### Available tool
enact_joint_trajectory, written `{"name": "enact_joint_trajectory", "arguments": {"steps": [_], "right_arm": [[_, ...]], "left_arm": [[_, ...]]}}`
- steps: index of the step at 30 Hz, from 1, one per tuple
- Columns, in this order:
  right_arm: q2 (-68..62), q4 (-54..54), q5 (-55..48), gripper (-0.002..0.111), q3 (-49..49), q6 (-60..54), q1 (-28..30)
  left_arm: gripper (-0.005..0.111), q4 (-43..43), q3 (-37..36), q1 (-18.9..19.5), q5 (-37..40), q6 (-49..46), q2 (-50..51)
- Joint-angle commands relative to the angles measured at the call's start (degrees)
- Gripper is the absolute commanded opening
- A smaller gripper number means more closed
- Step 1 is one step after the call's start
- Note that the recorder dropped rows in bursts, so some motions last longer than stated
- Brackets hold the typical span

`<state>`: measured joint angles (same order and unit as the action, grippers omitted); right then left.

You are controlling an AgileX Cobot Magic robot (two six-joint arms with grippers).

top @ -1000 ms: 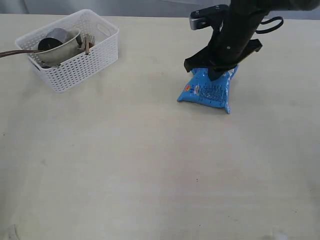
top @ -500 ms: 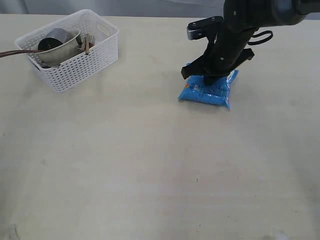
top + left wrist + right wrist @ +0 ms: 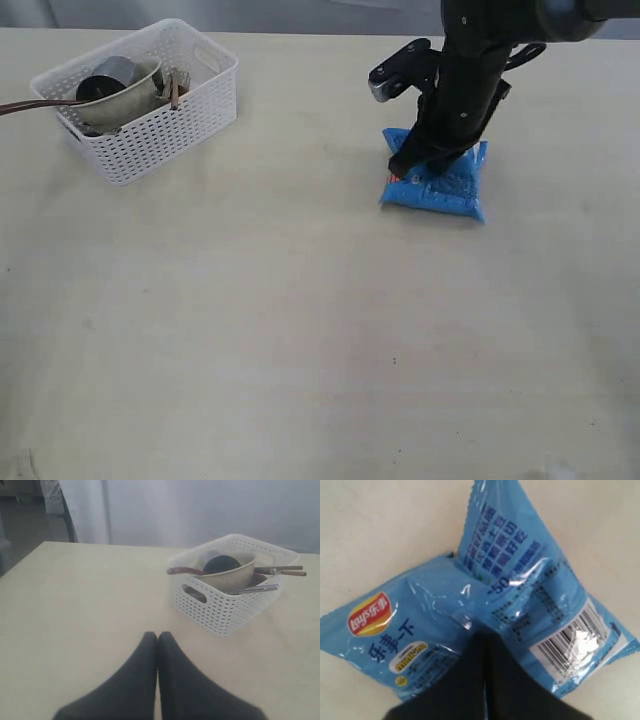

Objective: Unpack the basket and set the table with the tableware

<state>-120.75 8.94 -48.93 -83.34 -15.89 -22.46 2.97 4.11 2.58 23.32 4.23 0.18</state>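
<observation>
The white basket [image 3: 190, 115] stands at the far left of the table [image 3: 300, 330]. It holds the beige bowl [image 3: 125, 100], the dark grey cup [image 3: 103, 82], the chopsticks [image 3: 173, 90] and the brown-handled utensil [image 3: 30, 105], whose handle sticks out over the rim. In the left wrist view the basket [image 3: 225, 611], bowl [image 3: 232, 577] and cup [image 3: 222, 563] lie ahead of my left gripper [image 3: 157, 636], which is shut on nothing. My right gripper [image 3: 425, 160] [image 3: 485, 636] is shut on a fold of the blue snack bag [image 3: 450, 192] [image 3: 520, 575], which rests on the table.
The right arm's black links [image 3: 470, 70] rise over the bag toward the far right edge. A grey wall or curtain [image 3: 200, 505] stands behind the table's far edge.
The right gripper has carried the blue bag a little to the right and turned it, and the bag now lies flatter on the table. The basket and its contents have not moved.
</observation>
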Motion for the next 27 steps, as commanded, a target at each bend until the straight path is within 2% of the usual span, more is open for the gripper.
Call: {"name": "enact_joint_trajectory", "arguments": {"steps": [1, 10, 15, 22, 27], "right_arm": [[-0.57, 1.17, -1.06, -0.001, 0.00, -2.53, 0.37], [0.17, -0.61, -1.97, -0.001, 0.00, -9.21, 0.02], [3.33, -5.67, -2.08, -0.001, -1.87, -9.21, 0.02], [7.02, -6.49, -1.67, -0.001, -2.08, -9.21, 0.02], [9.62, -13.40, 2.57, 0.000, -2.08, -9.35, 0.02]], "left_arm": [[0.000, 0.01, -0.37, 0.11, -0.15, 0.02, -0.18], [0.000, 0.01, -0.37, 0.11, -0.15, 0.02, -0.18], [0.000, 0.01, -0.37, 0.11, -0.15, 0.02, -0.18], [0.000, 0.01, -0.37, 0.11, -0.15, 0.02, -0.18], [0.000, 0.01, -0.37, 0.11, -0.15, 0.02, -0.18]]}}
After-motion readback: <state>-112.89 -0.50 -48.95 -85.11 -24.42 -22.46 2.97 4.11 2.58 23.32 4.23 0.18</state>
